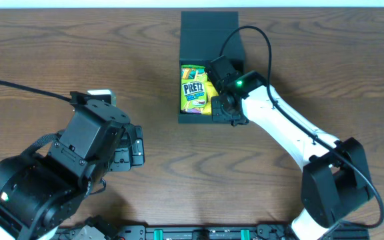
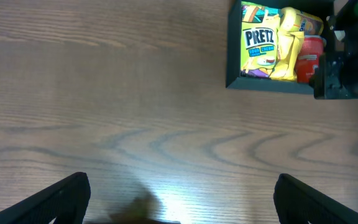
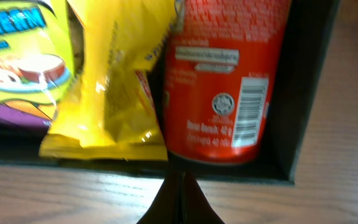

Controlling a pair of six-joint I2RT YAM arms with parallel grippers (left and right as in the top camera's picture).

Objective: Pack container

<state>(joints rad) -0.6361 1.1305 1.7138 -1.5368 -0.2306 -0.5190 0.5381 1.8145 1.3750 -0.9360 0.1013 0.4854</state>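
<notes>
1. container (image 1: 193, 119) – black shallow cardboard box at far edge of tabletop (image 1: 79, 60), abt mid-length. flap lid folded back twd far edge, so mouth stays open for loading.
2. contents – pretz packet (image 2: 257, 46) flat along left wall; yellow packet (image 3: 117, 81) wedged beside it; red can (image 3: 229, 81) against right wall, appears to lie lengthways. all side by side, touching. judged: little spare room left.
3. right gripper (image 3: 180, 199) – at box's near-right corner, just over near wall, by can's end. fingers pressed together, nothing held. judged: either can is already released, or closed tips are meant for nudging it in; can't tell which.
4. left gripper (image 2: 182, 199) – over bare wood twd near-left corner, well apart frm box. fingers spread wide, empty. judged: parked clear so r. arm has box to itself.
5. outstanding – lid not yet shut. whether contents sit below rim: can't tell.
</notes>
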